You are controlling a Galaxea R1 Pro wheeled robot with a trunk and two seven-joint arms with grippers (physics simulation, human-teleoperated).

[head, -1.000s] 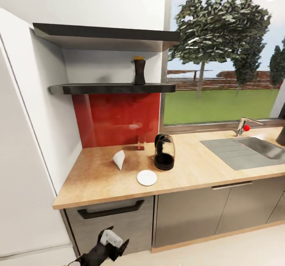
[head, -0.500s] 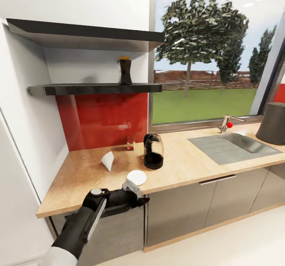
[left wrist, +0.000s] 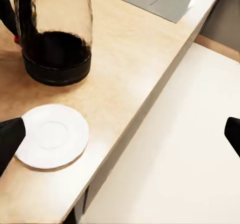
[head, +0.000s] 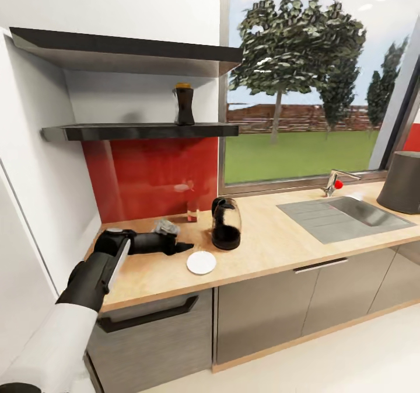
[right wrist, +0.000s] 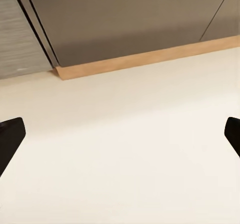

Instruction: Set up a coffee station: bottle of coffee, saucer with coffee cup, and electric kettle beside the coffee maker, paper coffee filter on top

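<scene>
Saucer [left wrist: 51, 135] sits beside the electric kettle [head: 226, 223]; my left end effector [head: 185, 245], fingers apart, hovers near it. Next I'd descend and grasp its rim.

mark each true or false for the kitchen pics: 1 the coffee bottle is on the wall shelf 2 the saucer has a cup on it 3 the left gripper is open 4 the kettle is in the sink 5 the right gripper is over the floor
1. The bottle of coffee stands on the kitchen shelf. True.
2. The saucer has a cup on it. False: it lies bare on the kitchen countertop.
3. The left gripper is open. True: in the left wrist view its fingertips sit far apart with nothing between them.
4. The electric kettle is in the sink. False: it stands on the worktop beside the saucer, apart from the sink.
5. The right gripper is over the floor. True, and it is open.
</scene>
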